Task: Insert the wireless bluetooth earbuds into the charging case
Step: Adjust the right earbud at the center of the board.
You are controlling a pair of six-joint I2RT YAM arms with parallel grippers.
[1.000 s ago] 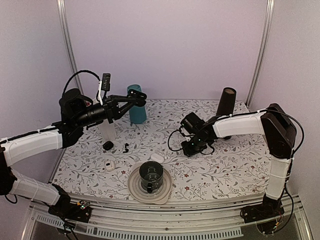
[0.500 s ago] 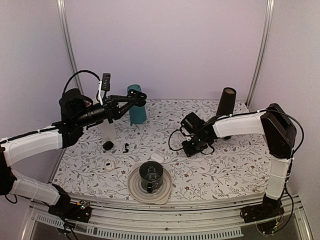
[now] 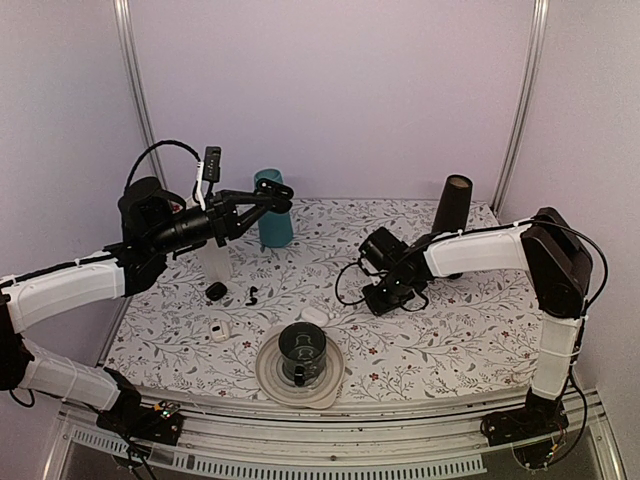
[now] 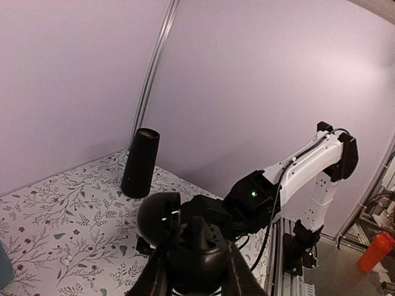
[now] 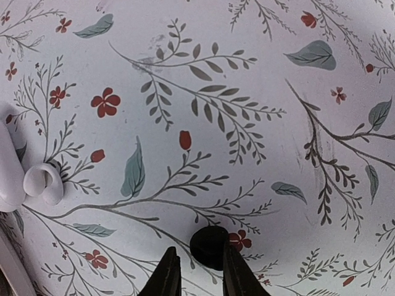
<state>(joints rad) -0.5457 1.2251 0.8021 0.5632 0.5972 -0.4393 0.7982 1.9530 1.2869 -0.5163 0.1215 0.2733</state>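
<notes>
My left gripper (image 4: 199, 274) hangs high above the table's back left, shut on the black charging case (image 4: 194, 250). The case's round lid (image 4: 159, 219) stands open. In the top view this gripper (image 3: 280, 193) is next to the teal cup. My right gripper (image 5: 197, 256) is down at the tabletop in the middle (image 3: 377, 298). Its jaws stand closed in on a small black earbud (image 5: 208, 245) that touches the right finger. A hook-shaped earbud (image 3: 252, 295) lies on the table at the left.
A teal cup (image 3: 272, 222) stands at the back. A black cylinder (image 3: 452, 212) stands back right. A plate (image 3: 270, 375) bearing a dark cup (image 3: 302, 350) sits at the front. White pieces (image 3: 218, 330) (image 3: 314, 316) (image 5: 24, 176) and a black pod (image 3: 216, 291) lie about.
My right gripper's jaws have narrowed a little round the black earbud and the wrist has edged slightly left. The left arm and the case have not moved.
</notes>
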